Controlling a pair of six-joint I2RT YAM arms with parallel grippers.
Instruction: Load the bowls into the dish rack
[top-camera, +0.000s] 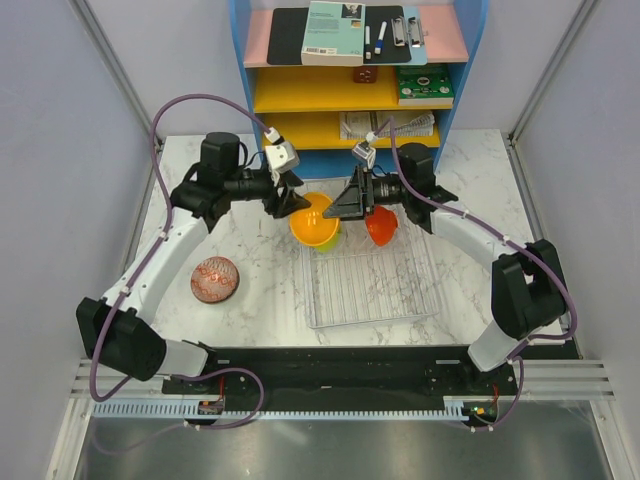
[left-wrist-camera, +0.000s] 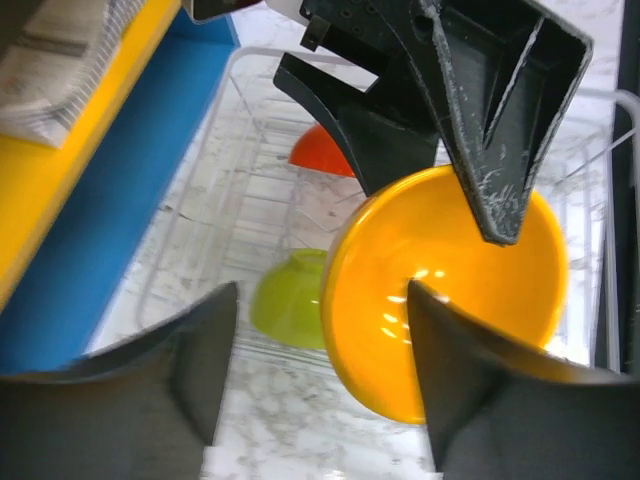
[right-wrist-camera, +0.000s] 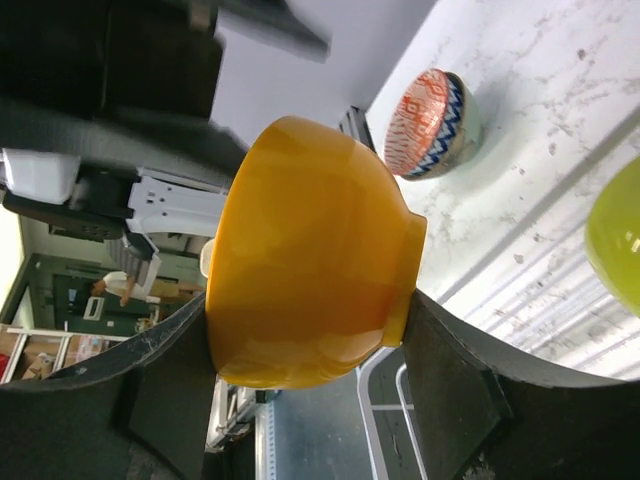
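Orange bowl (top-camera: 315, 222) aloft at the far-left corner of the dish rack (top-camera: 370, 290).
Pinched in the right gripper (right-wrist-camera: 300, 340), just above a lime-green bowl (left-wrist-camera: 285, 300) in the rack; left gripper (left-wrist-camera: 322, 292) spread wide beside it, gripping nothing.

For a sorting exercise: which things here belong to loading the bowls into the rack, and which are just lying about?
Job: orange bowl, lime-green bowl, red bowl, patterned bowl, dish rack.
Lying about: book, markers, green book, newspaper, shelf unit.
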